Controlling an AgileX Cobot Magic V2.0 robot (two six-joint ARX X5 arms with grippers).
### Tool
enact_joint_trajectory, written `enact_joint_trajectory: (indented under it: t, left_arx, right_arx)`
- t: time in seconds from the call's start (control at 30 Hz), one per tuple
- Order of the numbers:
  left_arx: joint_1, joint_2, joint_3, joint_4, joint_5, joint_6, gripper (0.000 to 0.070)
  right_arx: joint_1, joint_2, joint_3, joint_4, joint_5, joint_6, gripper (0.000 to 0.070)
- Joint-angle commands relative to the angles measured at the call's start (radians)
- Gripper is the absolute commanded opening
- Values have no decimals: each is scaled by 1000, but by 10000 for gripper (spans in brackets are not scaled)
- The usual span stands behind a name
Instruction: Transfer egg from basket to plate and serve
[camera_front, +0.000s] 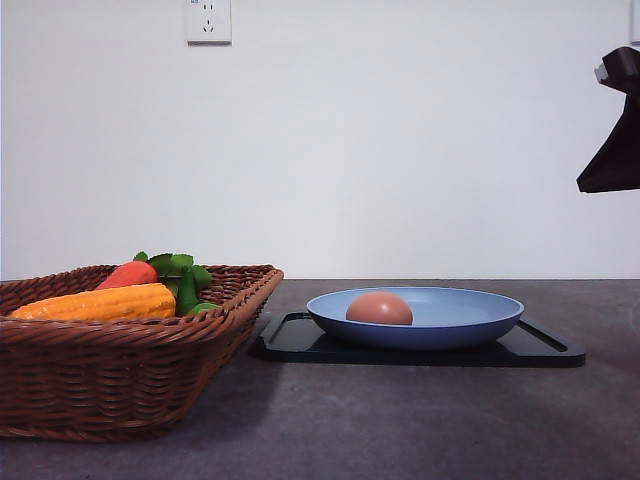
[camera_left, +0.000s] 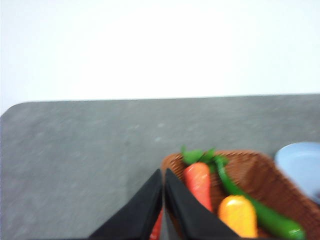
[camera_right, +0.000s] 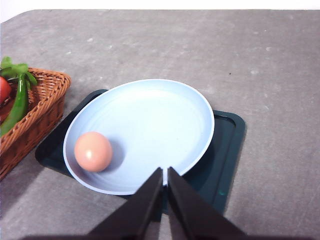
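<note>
The tan egg (camera_front: 379, 308) (camera_right: 93, 151) lies in the light blue plate (camera_front: 470, 312) (camera_right: 155, 130), toward the basket side. The plate rests on a flat black tray (camera_front: 300, 340) (camera_right: 227, 150). The brown wicker basket (camera_front: 120, 370) (camera_left: 260, 175) (camera_right: 40, 115) stands left of the tray. My right gripper (camera_right: 164, 172) is shut and empty, held back to the right, clear of the plate; part of the right arm (camera_front: 615, 130) hangs high at the right edge. My left gripper (camera_left: 163, 172) is shut and empty, held back short of the basket.
The basket holds a corn cob (camera_front: 100, 302) (camera_left: 239, 215), a carrot (camera_front: 128, 274) (camera_left: 199, 184) and a green pepper (camera_left: 260, 212) (camera_right: 19, 102). Grey tabletop (camera_front: 400, 420) stretches in front and to the right of the tray. A white wall with a socket (camera_front: 208, 20) stands behind.
</note>
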Motion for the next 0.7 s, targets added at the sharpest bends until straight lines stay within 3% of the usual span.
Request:
enact_joint_trajectory:
  t: [0.0,0.37,0.67]
  left_arx:
    - [16,-14,-25,10,-3,19,0]
    - [52,-15,-264,194,-3,-23,0]
    - [52,-15,-312,161,6,-27,0]
  right_arx:
    - [4,4,8,10,1,10,0]
    - [4,4,8,10,1,10,0]
    - [4,4,8,10,1,10,0]
